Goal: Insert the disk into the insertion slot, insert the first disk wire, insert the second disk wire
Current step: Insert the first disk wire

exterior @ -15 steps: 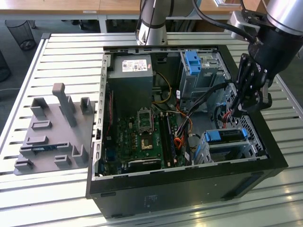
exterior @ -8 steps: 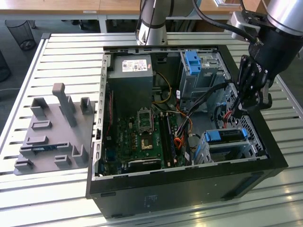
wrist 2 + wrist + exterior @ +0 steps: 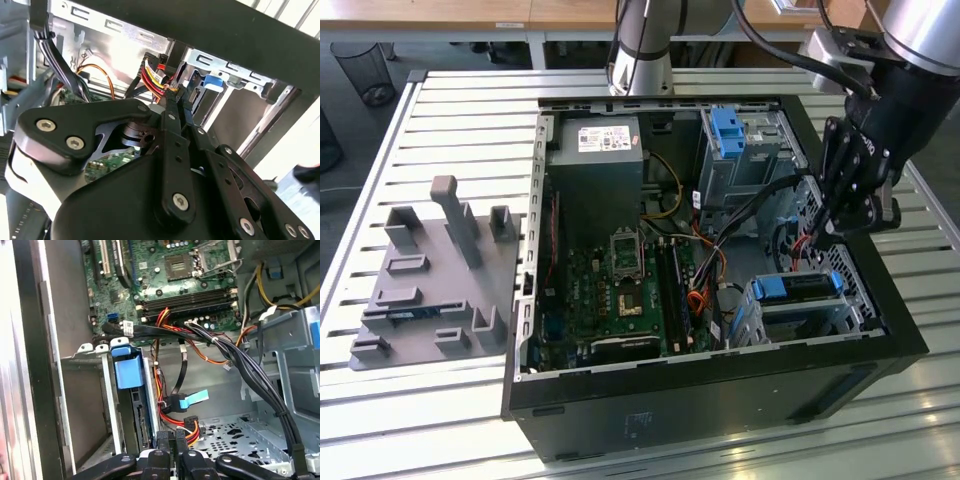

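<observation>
I see grey fixture plate [image 3: 430, 270] far left on surface [image 3: 460, 100], motherboard [image 3: 620, 290] mid-case. Blue-framed disk [image 3: 798, 285] sits in insertion slot [image 3: 800, 322], near right. Black cable bundle [image 3: 750, 205] crosses beside it. Gripper [image 3: 820, 238] just above, jaws narrow, tips at red-yellow wire [image 3: 149, 77].

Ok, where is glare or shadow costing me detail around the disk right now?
Exterior view: the computer case interior sits in shade beside the bright table, but the disk reads fine. Second wrist view: daylight beyond the case blows out to white; the gripper is a dark foreground. First wrist view: mostly even light, motherboard plainly legible.
</observation>
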Motion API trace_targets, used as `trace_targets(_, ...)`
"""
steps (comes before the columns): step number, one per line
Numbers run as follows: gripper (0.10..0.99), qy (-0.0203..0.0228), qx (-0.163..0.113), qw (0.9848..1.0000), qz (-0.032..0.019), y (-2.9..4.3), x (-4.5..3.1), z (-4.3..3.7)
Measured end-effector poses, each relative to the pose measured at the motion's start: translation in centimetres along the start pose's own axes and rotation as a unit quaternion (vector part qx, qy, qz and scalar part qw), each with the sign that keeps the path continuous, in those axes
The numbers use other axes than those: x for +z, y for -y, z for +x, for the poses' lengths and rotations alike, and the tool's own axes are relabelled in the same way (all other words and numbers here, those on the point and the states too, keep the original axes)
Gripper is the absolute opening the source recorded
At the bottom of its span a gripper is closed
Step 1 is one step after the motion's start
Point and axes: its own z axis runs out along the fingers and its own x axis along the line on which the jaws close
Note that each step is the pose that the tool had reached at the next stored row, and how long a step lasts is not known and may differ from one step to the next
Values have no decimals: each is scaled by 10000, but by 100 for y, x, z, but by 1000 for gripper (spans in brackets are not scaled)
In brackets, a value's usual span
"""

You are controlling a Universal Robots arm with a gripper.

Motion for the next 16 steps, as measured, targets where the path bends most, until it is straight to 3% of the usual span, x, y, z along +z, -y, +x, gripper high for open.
trace_targets(7, 165, 0, -181, 9998, 58, -24, 9, 56)
trace_targets(16, 165, 14, -372, 9991, 196, -49, 43, 78)
